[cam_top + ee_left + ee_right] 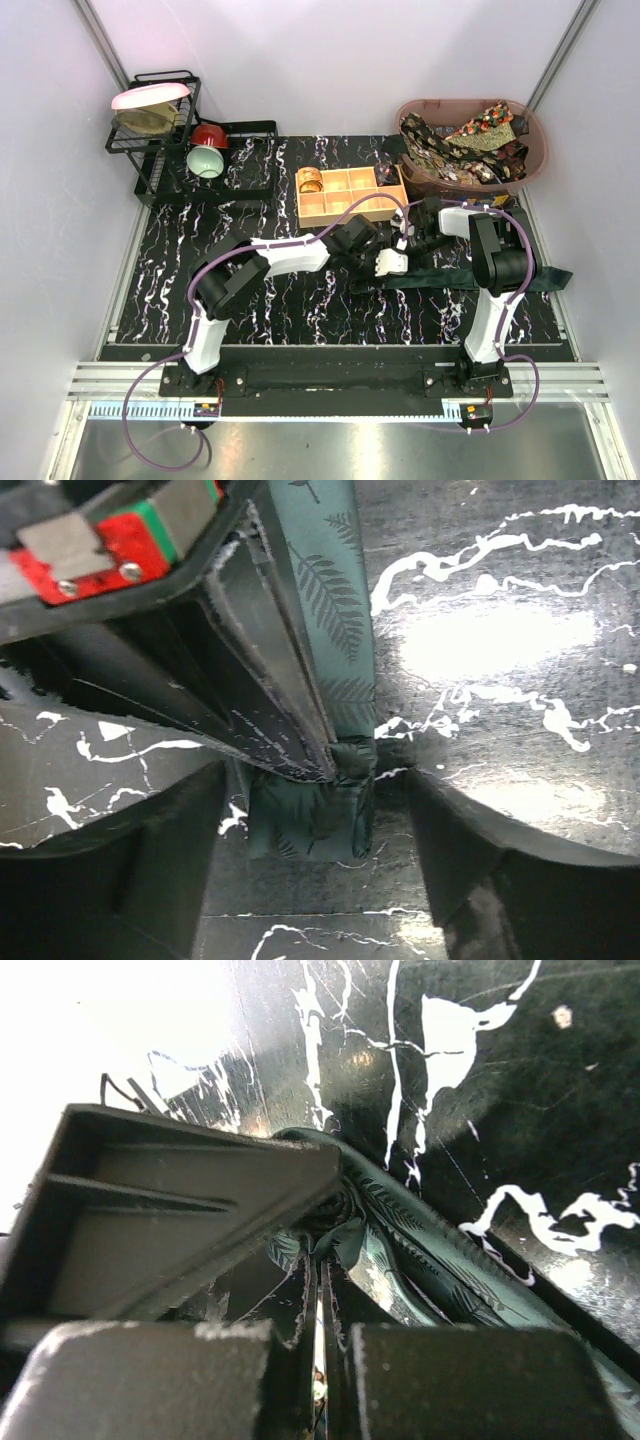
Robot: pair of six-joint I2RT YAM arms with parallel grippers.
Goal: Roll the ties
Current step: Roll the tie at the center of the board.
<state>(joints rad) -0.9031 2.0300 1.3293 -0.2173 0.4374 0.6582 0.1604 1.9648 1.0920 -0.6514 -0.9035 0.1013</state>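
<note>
A dark green tie (480, 278) with a faint fern print lies flat across the black marbled mat (200, 300), running from the centre of the table out toward 3 o'clock. At its centre end the fabric is curled into a small, tight rolled end (312, 820), only a turn or so thick. The right gripper (320, 1295) reaches down onto that curl, its jaws pressed together and pinching the tie's fabric at the core of the roll. The left gripper (315, 810) sits over the same spot with its jaws spread, one finger at 12 o'clock of the roll and the other at 6 o'clock, neither touching it. Beyond this, at 12 o'clock of the table's centre, stands a tan wooden box (350, 207) with square compartments. At 1 o'clock a brown basket (535, 165) holds a heap of patterned ties (470, 140), and a black dish rack (160, 130) stands at 10 o'clock. The step in hand appears to be starting the roll on the green tie, with nearly all its length unrolled. The next move likely calls for turning the pinched core along the tie while the spread jaws close gently to steady the coil and keep its edges aligned
</note>
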